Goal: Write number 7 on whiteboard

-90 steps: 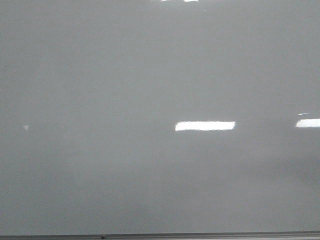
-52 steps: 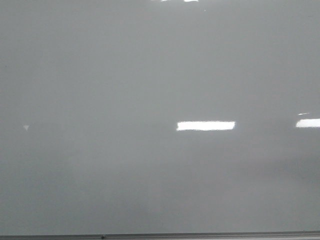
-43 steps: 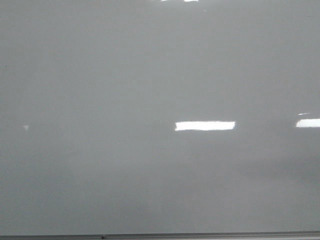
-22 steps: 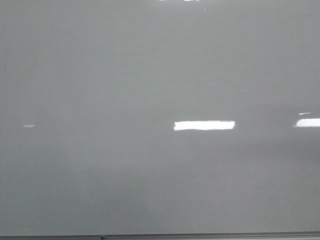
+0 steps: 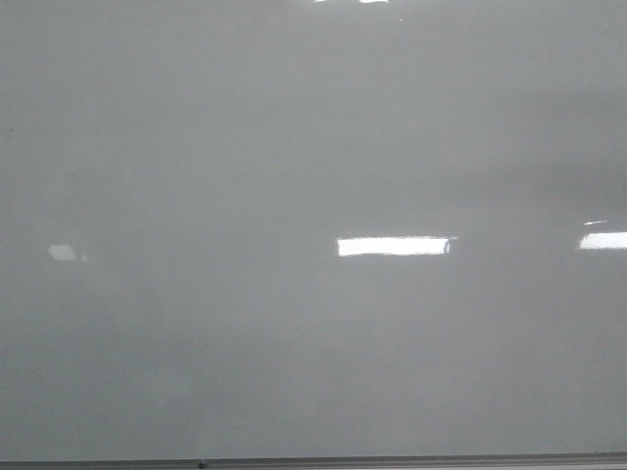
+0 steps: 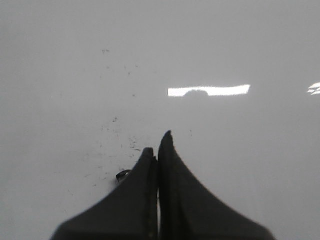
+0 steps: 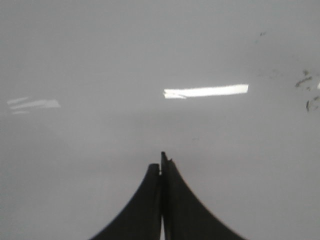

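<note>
The whiteboard [image 5: 294, 147] fills the front view as a glossy pale grey surface with bright glare patches; its thin grey edge strip [image 5: 392, 460] runs along the bottom. No number 7 shows on it in any view. Neither gripper appears in the front view. My left gripper [image 6: 158, 145] is shut and empty above the board [image 6: 75, 60], whose surface here has faint black specks. My right gripper [image 7: 161, 162] is shut and empty above the board [image 7: 100, 50]. No pen shows in any view.
A small dark curved mark [image 6: 122, 175] lies on the board beside the left fingers. A few dark smudges [image 7: 307, 92] mark the board at the edge of the right wrist view.
The small pale reflection at the board's left has grown from a tiny triangle into a wider blob. The central glare patch has shifted slightly left.
</note>
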Motion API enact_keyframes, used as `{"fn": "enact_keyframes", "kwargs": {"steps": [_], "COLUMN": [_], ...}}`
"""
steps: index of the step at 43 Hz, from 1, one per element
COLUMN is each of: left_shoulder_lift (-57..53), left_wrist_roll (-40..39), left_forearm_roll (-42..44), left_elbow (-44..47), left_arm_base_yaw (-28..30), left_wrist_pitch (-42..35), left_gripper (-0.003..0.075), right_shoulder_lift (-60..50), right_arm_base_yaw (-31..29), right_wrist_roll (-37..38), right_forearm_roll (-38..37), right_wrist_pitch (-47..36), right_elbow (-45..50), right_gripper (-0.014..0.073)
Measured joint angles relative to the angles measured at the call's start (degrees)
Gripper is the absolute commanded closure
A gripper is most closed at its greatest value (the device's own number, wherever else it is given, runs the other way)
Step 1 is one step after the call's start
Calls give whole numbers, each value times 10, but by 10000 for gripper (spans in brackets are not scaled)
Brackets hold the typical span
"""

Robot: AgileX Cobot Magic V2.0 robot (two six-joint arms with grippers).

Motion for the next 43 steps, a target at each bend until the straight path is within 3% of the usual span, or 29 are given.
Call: {"fn": "enact_keyframes", "kwargs": {"steps": [4,8,11,15,29,43], "left_shoulder_lift": [12,16,16,16,26,260], "left_wrist_roll": [0,0,0,0,0,-43], "left_forearm_roll": [0,0,0,0,0,-10], "left_elbow": [0,0,0,0,-3,-83], "left_arm_base_yaw": [0,0,0,0,0,67], "left_wrist_pitch": [-1,-3,-5,-14,-52,107], "left_gripper": [443,158,51,28,30,30], "right_shoulder_lift": [10,12,12,12,12,12], "right_arm_base_yaw": [0,0,0,0,0,0], "right_wrist_roll": [0,0,0,0,0,0], "right_forearm_roll": [0,0,0,0,-1,-1], "right_wrist_pitch": [7,8,8,8,8,8], "right_elbow": [0,0,0,0,0,0], "right_gripper": [438,158,24,-45,-38,-38]}}
